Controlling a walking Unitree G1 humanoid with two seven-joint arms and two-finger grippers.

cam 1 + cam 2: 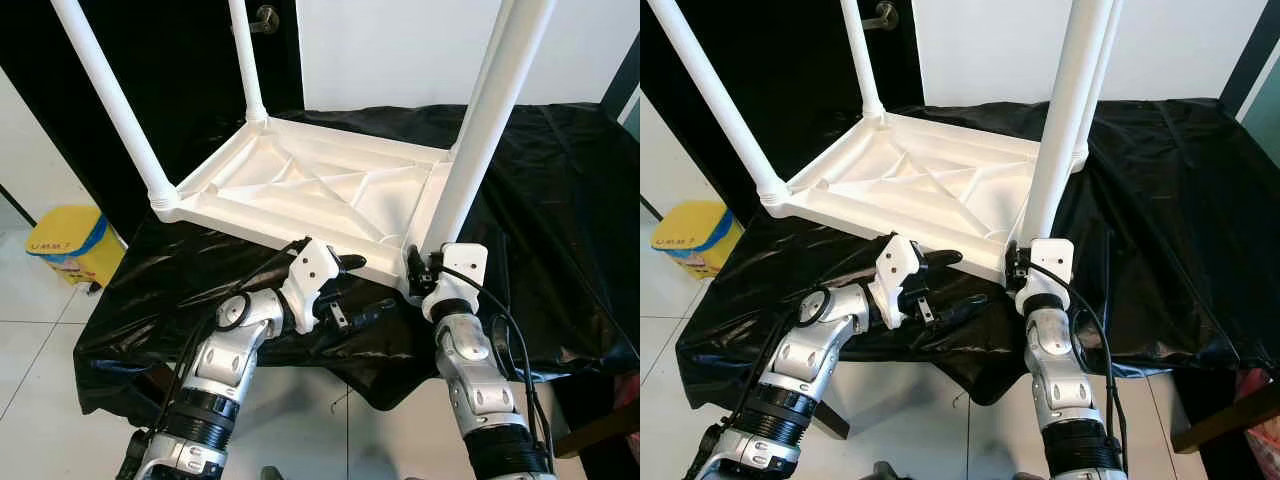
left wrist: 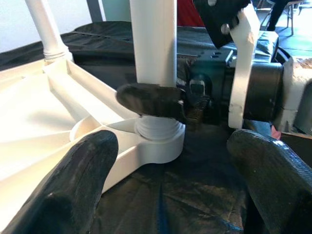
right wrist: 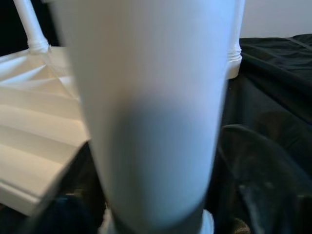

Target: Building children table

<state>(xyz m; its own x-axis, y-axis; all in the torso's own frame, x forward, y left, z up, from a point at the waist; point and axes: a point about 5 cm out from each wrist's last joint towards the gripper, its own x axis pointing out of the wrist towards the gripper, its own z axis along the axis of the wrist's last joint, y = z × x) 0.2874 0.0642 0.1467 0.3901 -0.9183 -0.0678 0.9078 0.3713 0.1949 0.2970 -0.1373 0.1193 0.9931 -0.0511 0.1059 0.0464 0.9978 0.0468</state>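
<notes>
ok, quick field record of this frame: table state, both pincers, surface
table top: white plastic table top, upside down on the black cloth
legs: four white legs pointing up, nearest leg standing in the near right corner socket
right pincer: right pincer shut on the nearest leg, low by its socket
left pincer: left pincer open, beside the near edge, holding nothing
surface: black cloth draped over a table
floor: yellow bin to the left

Faint, unreadable dark lettering on the yellow bin; no other text.
</notes>
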